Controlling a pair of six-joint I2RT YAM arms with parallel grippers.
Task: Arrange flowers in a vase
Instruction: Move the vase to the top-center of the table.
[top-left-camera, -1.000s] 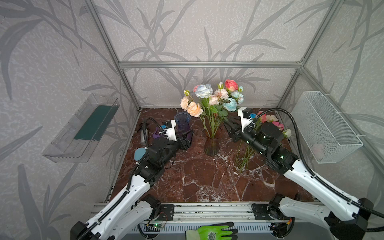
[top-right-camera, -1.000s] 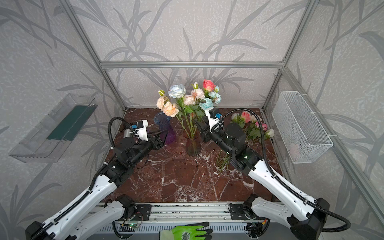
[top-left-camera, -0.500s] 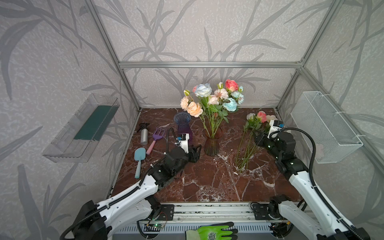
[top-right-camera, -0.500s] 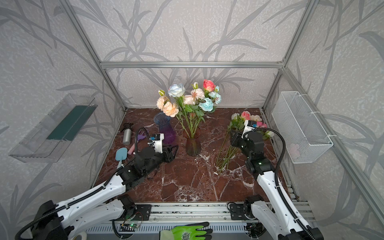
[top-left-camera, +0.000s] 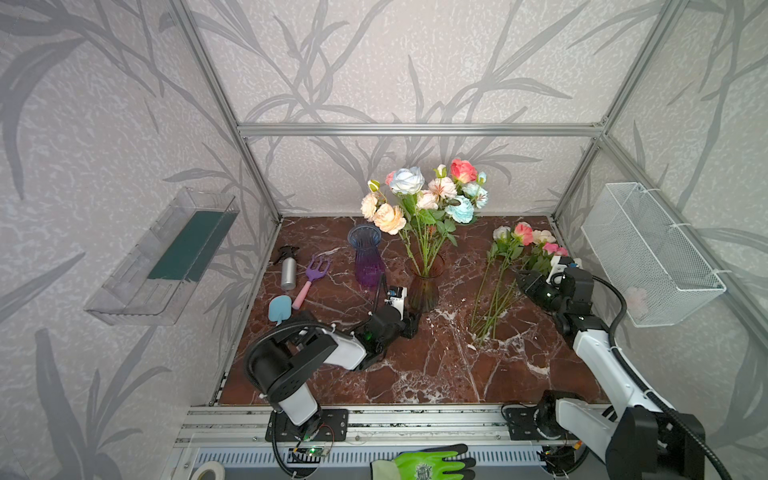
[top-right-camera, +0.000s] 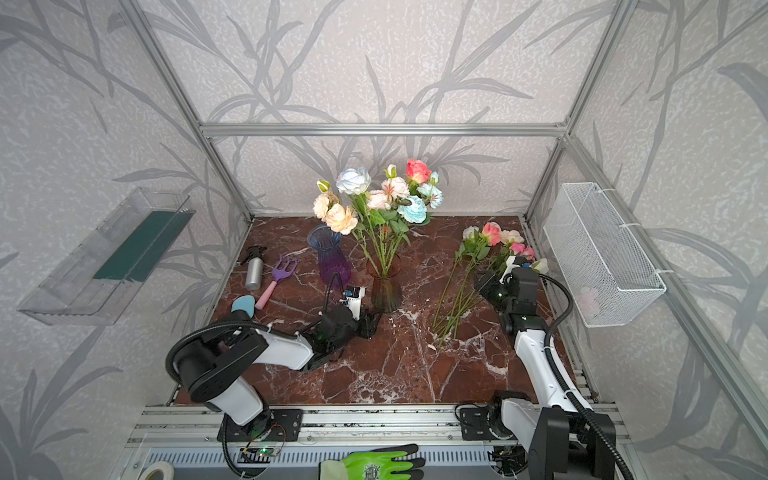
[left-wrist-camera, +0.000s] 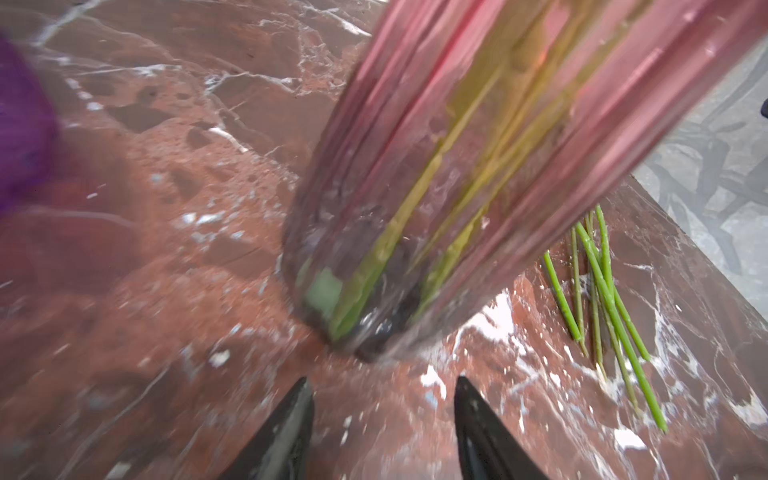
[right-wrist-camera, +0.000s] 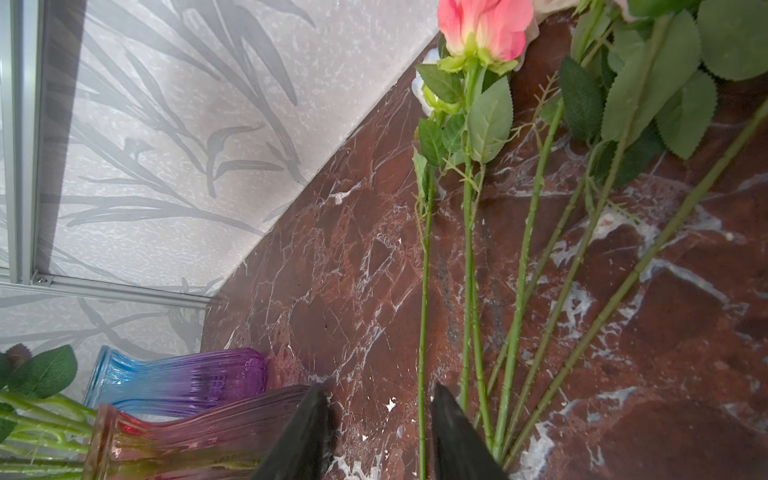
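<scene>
1. Right arm (top-left-camera: 598, 357) has swung off the vase (top-left-camera: 424, 291) and out to the loose flowers (top-left-camera: 505, 251). Meanwhile the left arm (top-left-camera: 340, 353) has folded down low beside the vase's foot.
2. Left jaws stand apart and empty. In the wrist view their tips point at the base of the glass (left-wrist-camera: 457, 187) and stop just short of it, with no contact that I can see.
3. Right jaws are apart too, with nothing clamped. They hang over the stems, and one thin stem (right-wrist-camera: 423, 291) runs straight under the gap.
4. And the flowers? The loose ones lie fanned on the desk (top-left-camera: 415, 365) to the right of the vase, heads toward the back wall and cut ends toward the front. A full bouquet (top-left-camera: 424, 195) already stands in the vase.
5. Handling call: these look light, with thin, smooth, probably springy stems and soft fabric heads that would crush. The bare mid-stem below the leaves is the place to pinch. A stem this thin could roll or slip out of the jaws.
6. The vase is ribbed, pink-tinted glass, waisted at the neck. With that bouquet it is likely top-heavy and tippy.
7. An empty blue-to-purple ribbed vase (top-left-camera: 368, 262) stands just beside it. The desk is glossy red-brown marble pattern with white veins.
</scene>
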